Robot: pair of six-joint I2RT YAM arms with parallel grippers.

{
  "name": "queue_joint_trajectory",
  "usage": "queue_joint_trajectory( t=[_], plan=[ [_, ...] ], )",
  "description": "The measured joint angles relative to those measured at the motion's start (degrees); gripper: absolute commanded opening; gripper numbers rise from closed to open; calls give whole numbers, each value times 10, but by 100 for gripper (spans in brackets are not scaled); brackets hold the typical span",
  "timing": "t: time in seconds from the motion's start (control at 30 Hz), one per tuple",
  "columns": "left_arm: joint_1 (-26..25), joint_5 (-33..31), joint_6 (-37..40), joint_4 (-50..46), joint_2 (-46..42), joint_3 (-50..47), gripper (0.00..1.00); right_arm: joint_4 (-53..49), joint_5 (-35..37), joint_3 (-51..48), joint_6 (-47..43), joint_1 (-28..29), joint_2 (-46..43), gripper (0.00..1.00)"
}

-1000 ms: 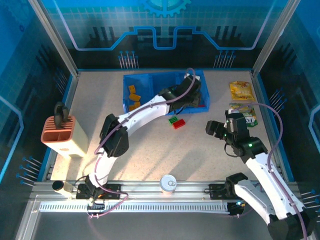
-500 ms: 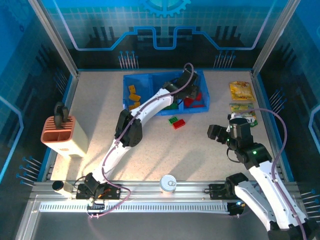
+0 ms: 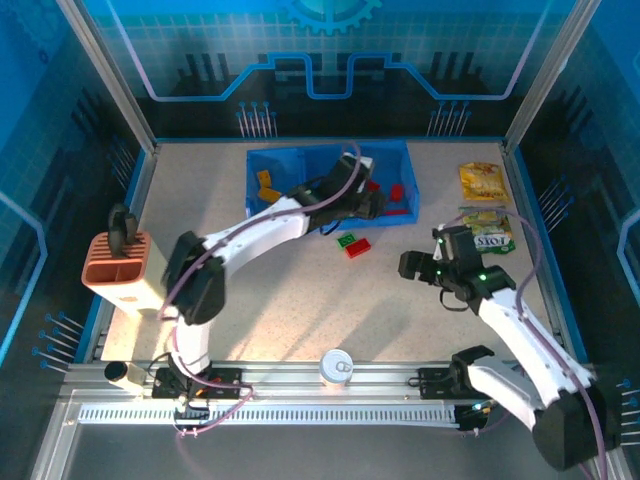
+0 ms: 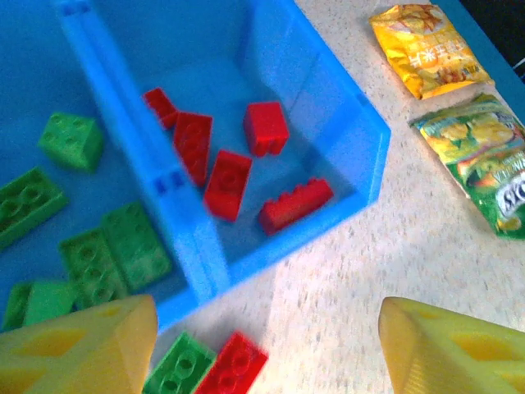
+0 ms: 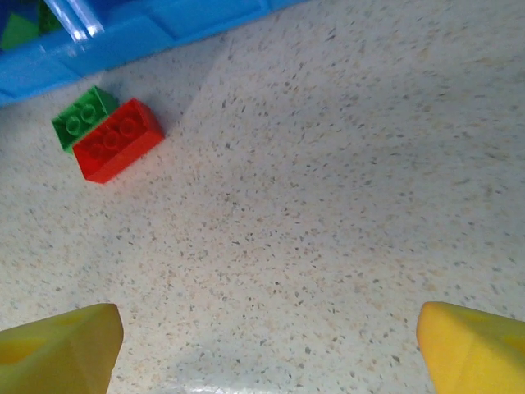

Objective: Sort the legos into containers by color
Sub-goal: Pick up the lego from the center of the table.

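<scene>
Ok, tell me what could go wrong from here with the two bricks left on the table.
1. The green brick and red brick lie touching, so a grasp on one may catch or shove the other and mix the colors.
2. Both sit close to the tray wall; a descending finger could strike it.
3. The left gripper hovers open near them while the right gripper, also open, faces them: the two might collide.

Lettering is printed on the yellow packet (image 4: pixel 426 49) and the green packet (image 4: pixel 480 160), upper right; only some can be read.
</scene>
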Motion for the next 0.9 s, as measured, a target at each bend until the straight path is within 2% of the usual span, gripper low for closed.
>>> queue_joint_trajectory(
  t=[0.13, 0.33, 0.5, 0.67, 0.9],
  plan=[
    [0, 0, -21, 70, -139, -207, 73, 35, -3, 30, -49, 41, 101, 100],
    [-6, -5, -47, 85, -286, -405, 73, 65, 1, 136, -142, 80, 259, 100],
    [-10, -23, -66, 63, -426, -497, 73, 64, 4, 238, -210, 98, 368, 100],
    [-10, -47, -82, 40, -540, -544, 73, 49, 4, 315, -249, 120, 450, 100],
    [-10, -62, -99, 6, -598, -586, 73, 23, 13, 355, -261, 144, 522, 99]
  ],
)
